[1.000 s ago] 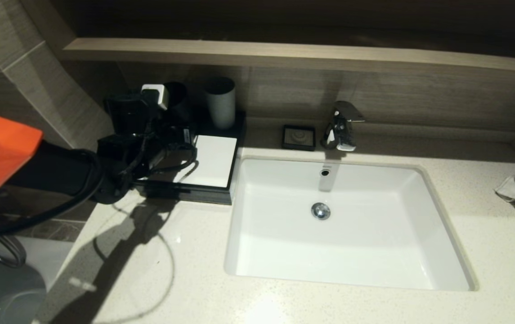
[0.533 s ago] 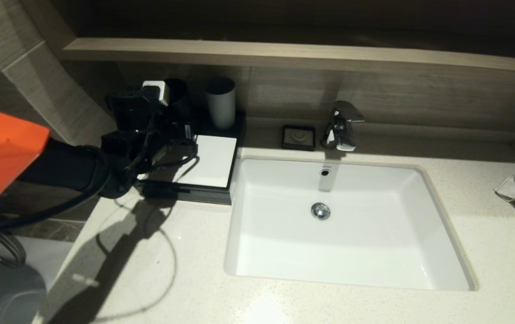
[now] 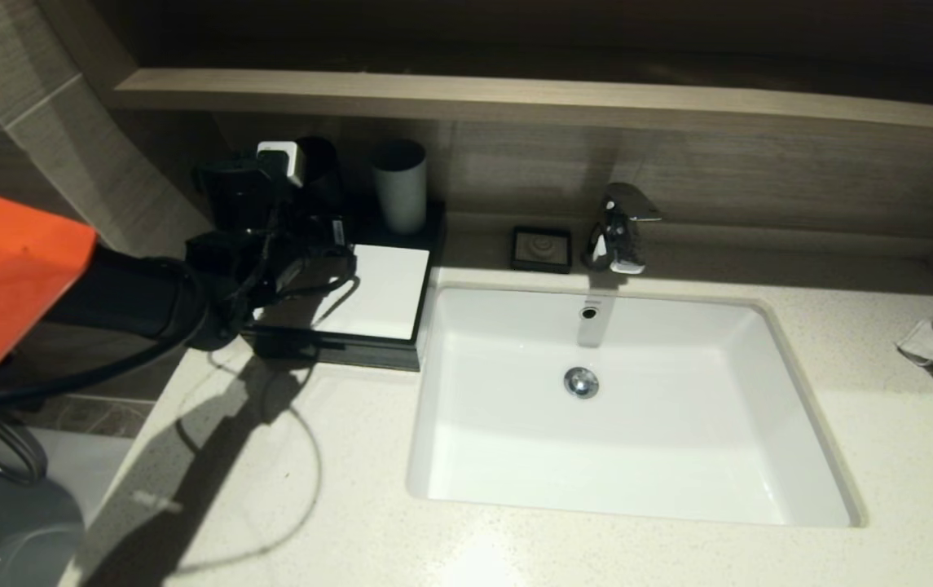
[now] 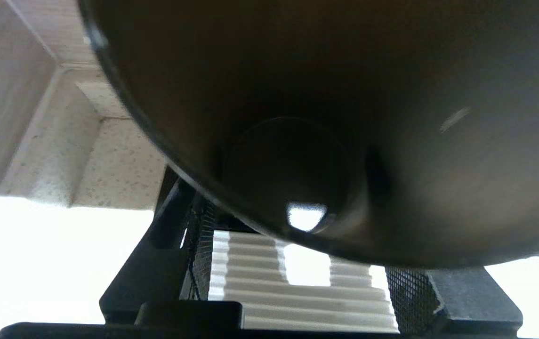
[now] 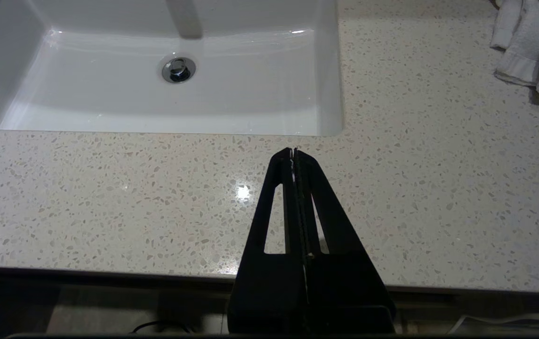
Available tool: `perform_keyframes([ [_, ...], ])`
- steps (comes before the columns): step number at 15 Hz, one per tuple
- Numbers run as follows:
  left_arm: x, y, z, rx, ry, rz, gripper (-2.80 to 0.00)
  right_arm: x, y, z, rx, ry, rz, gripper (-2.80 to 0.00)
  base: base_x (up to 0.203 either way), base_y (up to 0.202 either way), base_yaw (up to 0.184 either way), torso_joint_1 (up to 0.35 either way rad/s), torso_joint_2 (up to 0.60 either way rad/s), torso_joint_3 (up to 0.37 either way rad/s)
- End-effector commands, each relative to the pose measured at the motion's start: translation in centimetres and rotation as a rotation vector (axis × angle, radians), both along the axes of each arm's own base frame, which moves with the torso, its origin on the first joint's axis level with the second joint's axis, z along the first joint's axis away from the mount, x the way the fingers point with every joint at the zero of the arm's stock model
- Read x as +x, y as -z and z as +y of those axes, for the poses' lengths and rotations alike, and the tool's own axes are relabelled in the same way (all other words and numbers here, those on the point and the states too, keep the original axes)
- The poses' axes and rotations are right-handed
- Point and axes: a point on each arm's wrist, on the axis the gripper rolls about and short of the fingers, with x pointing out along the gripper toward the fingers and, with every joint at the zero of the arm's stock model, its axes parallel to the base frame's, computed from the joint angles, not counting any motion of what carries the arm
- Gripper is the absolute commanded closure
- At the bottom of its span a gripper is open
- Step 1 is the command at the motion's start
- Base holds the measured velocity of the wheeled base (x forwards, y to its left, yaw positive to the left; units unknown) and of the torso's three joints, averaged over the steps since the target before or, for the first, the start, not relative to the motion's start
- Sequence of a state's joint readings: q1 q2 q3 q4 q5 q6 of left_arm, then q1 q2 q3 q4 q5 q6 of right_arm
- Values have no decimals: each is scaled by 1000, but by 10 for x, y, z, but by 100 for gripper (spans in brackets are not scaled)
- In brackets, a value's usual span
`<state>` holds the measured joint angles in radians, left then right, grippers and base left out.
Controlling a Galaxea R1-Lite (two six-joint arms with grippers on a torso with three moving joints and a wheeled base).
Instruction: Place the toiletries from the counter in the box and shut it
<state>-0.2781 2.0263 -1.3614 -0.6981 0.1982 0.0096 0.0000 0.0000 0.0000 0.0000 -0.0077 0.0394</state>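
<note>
The box (image 3: 385, 293), flat, stiff and black with a white top, sits on the table (image 3: 596, 554) just left of the sink (image 3: 621, 456). Its drawer front looks shut. No sachets are in view. The drawer should slide if pushed squarely on its front edge. The left tool (image 3: 311, 208), behind the box, appears clamped round the black cup (image 4: 325, 117), beside the grey cup (image 3: 399, 186) on the box's back. Both crowd that end. The right tool (image 5: 293, 153) is clenched and empty, over the table edge in front of the sink.

A long wood-grain ledge (image 3: 547, 94) is running above a matching backsplash wall (image 3: 719, 183). Grey tiles are covering the left wall (image 3: 50, 139). Bright overhead light is glaring off glossy surfaces and casting hard shadows below.
</note>
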Motion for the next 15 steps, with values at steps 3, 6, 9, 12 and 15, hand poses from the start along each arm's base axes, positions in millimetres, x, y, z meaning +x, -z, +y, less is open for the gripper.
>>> perform_keyframes([
  [3,3,2,-1,-1,0,-3,0,0,0,0,1,0,0,0,0,0,0,0,0,0],
  [6,3,0,-1,-3,0,-10,0,0,0,0,1,0,0,0,0,0,0,0,0,0],
  [9,4,-2,-2,-6,0,-15,0,0,0,0,1,0,0,0,0,0,0,0,0,0],
  [12,5,-1,-2,-7,0,-17,0,0,0,0,1,0,0,0,0,0,0,0,0,0],
  [15,7,-2,-3,-8,0,-22,0,0,0,0,1,0,0,0,0,0,0,0,0,0],
])
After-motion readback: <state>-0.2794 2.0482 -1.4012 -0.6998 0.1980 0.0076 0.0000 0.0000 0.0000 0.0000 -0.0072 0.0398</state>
